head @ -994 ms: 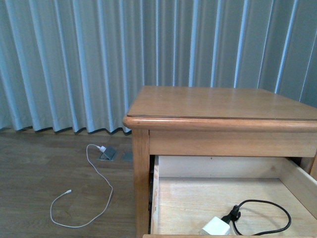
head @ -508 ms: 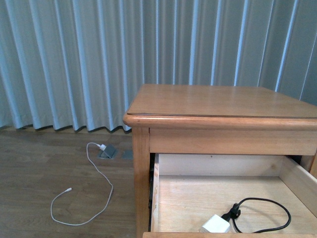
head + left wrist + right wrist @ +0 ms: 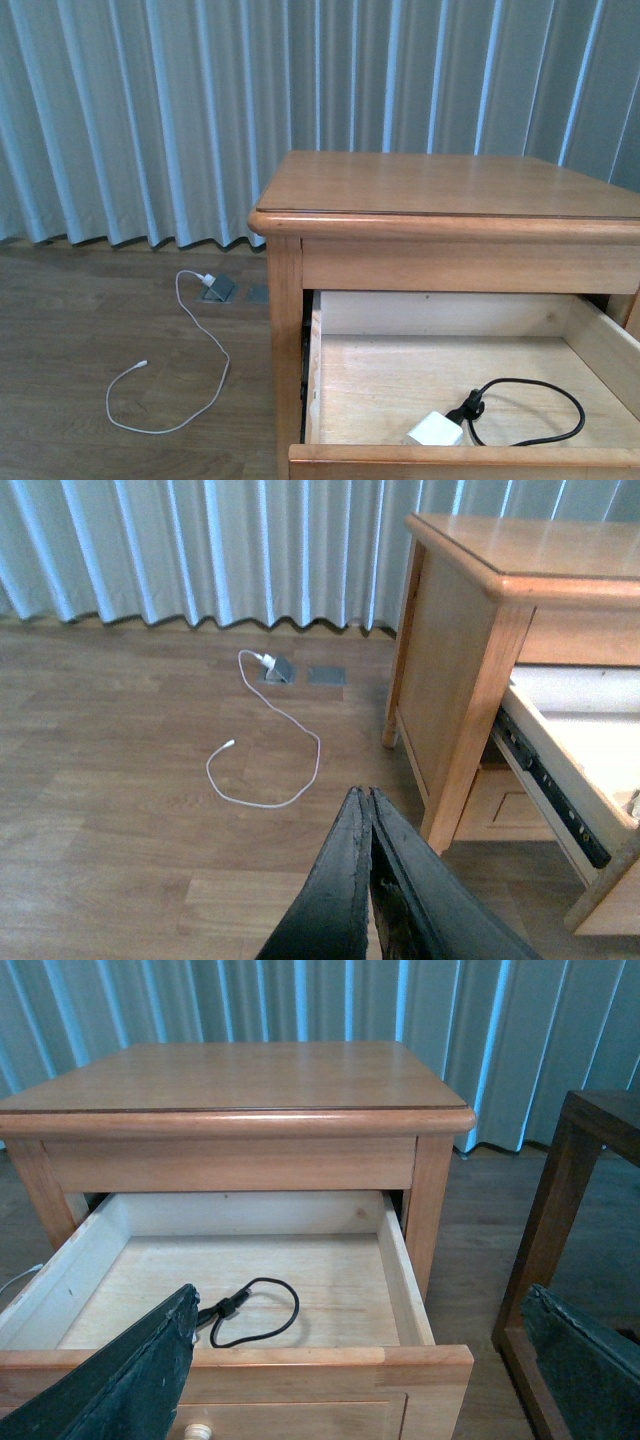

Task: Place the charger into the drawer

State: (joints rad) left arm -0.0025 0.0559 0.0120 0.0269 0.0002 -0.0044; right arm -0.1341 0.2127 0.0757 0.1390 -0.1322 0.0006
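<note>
The charger [image 3: 436, 430], a small white block with a looped black cable [image 3: 530, 410], lies on the floor of the open upper drawer [image 3: 460, 456] near its front rim. In the right wrist view the black cable [image 3: 255, 1312] shows inside the drawer [image 3: 300, 1360]; the white block is hidden behind one finger. The round knob [image 3: 197, 1430] shows on the drawer front. My right gripper [image 3: 360, 1305] is open and empty, just in front of and above the drawer front. My left gripper [image 3: 364, 795] is shut and empty, over the floor to the left of the nightstand [image 3: 470, 630].
A thin white cable [image 3: 180, 380] lies on the wood floor left of the nightstand, plugged in at a floor socket [image 3: 218, 290]. Curtains [image 3: 150, 120] hang behind. A dark wooden piece of furniture [image 3: 570, 1220] stands right of the nightstand. The lower drawer [image 3: 510, 805] is shut.
The front view has shifted: the nightstand sits higher in the picture and the drawer's front rim now shows. The charger lies in the same spot in the drawer.
</note>
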